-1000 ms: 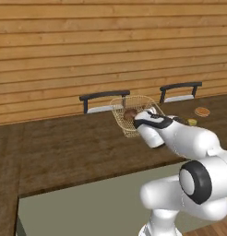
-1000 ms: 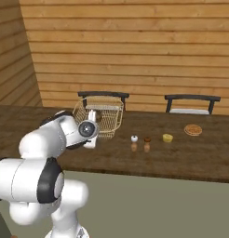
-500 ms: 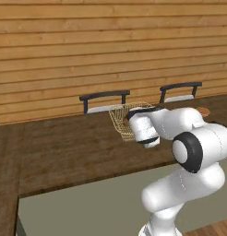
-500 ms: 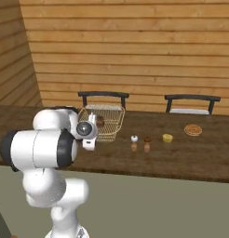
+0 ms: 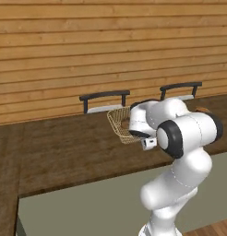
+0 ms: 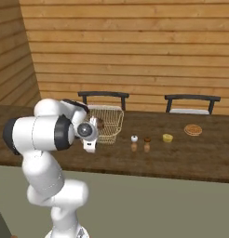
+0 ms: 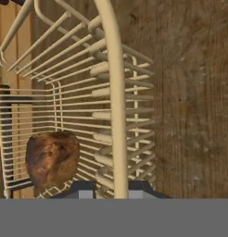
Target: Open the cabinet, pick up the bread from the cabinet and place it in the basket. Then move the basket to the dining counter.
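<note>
Now claw [image 7: 111,187] grips basket [image 6: 107,122] rim; arm has swung back.

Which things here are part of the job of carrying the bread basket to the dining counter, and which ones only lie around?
Part of the job:
- basket, gripper shut on its rim
- bread, inside the basket
- dining counter

Only lying around:
- flat tan bun
- two small shakers
- small yellow cup
- two chairs

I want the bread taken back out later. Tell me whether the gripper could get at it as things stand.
Probably not yet: the gripper is shut on the basket rim. The bread lies uncovered inside, so the way looks free once the rim is released.
</note>
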Robot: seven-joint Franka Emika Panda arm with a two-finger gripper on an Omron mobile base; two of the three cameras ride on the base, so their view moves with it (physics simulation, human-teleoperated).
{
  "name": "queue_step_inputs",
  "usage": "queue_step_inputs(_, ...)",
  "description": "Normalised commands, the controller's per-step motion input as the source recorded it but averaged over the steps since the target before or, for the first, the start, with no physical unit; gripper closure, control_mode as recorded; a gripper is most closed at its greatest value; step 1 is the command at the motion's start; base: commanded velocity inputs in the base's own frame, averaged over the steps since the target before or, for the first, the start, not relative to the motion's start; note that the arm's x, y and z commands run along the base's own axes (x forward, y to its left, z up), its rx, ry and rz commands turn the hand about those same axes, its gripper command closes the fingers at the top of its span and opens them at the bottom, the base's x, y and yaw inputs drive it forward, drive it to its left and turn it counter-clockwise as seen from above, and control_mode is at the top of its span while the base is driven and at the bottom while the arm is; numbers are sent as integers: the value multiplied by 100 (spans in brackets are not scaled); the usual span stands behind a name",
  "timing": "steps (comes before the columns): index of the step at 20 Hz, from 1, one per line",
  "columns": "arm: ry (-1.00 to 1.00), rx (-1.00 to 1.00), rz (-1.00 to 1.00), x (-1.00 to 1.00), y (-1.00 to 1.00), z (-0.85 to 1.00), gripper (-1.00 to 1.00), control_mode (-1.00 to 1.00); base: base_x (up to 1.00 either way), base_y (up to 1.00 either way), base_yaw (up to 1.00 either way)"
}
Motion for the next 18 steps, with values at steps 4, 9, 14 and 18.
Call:
queue_step_inputs(4,0,0,0,7,-1,-27,100,-100,0,0,0)
queue_step_inputs(9,-1,0,0,0,0,-10,-100,-100,0,0,0)
queue_step_inputs(14,-2,0,0,0,2,12,-100,-100,0,0,0)
queue_step_inputs(18,-2,0,0,-9,0,57,-100,-100,0,0,0)
